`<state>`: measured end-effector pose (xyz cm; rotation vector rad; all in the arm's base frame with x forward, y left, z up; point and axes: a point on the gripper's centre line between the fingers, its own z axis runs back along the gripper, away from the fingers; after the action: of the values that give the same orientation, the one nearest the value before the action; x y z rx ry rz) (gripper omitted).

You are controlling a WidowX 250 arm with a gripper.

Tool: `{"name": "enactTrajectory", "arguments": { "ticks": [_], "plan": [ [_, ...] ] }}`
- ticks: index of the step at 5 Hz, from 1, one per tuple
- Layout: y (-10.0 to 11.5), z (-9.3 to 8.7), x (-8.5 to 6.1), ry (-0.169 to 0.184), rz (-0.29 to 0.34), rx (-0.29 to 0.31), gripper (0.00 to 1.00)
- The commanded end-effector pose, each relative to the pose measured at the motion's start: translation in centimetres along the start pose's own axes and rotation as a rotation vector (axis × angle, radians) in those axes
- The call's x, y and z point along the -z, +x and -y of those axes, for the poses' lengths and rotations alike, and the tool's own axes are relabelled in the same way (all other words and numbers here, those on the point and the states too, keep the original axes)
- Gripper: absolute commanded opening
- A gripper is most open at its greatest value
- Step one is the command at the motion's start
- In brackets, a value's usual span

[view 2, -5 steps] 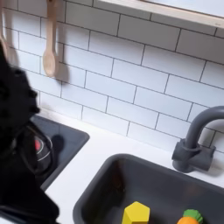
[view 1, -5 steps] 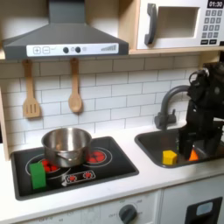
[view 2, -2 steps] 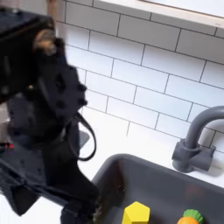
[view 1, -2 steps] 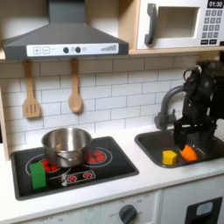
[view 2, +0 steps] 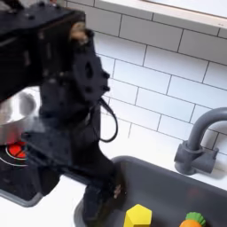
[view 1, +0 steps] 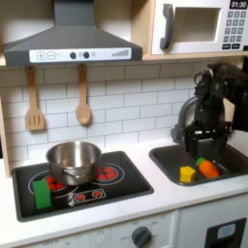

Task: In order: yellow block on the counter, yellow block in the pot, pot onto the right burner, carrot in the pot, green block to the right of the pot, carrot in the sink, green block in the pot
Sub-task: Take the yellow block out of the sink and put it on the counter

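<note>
Inside the sink [view 1: 229, 161]: yellow block [view 1: 187, 174], carrot [view 1: 207, 169]

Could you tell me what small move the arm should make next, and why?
Probably lower the gripper onto the yellow block. In the first exterior view the block lies in the sink beside the carrot, and the gripper hangs above it holding nothing, so nothing has been lifted out yet.

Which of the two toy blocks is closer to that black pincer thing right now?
The yellow block, lying in the sink just below the pincer. The green block stands far off on the stovetop.
</note>
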<state>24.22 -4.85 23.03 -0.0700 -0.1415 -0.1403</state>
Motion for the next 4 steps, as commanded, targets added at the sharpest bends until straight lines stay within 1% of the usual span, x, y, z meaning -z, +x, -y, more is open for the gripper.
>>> {"name": "enactTrajectory", "arguments": {
  "ticks": [1,2,3,4],
  "plan": [
    [1.5,1.7,0.2,-0.015,0.009,0.050,1.00],
    [2.5,2.4,0.2,0.001,0.012,0.091,1.00],
    [3.6,2.7,0.6,-0.002,0.007,0.099,1.00],
    [4.6,2.1,1.3,0.003,-0.005,0.085,1.00]
  ]
}}
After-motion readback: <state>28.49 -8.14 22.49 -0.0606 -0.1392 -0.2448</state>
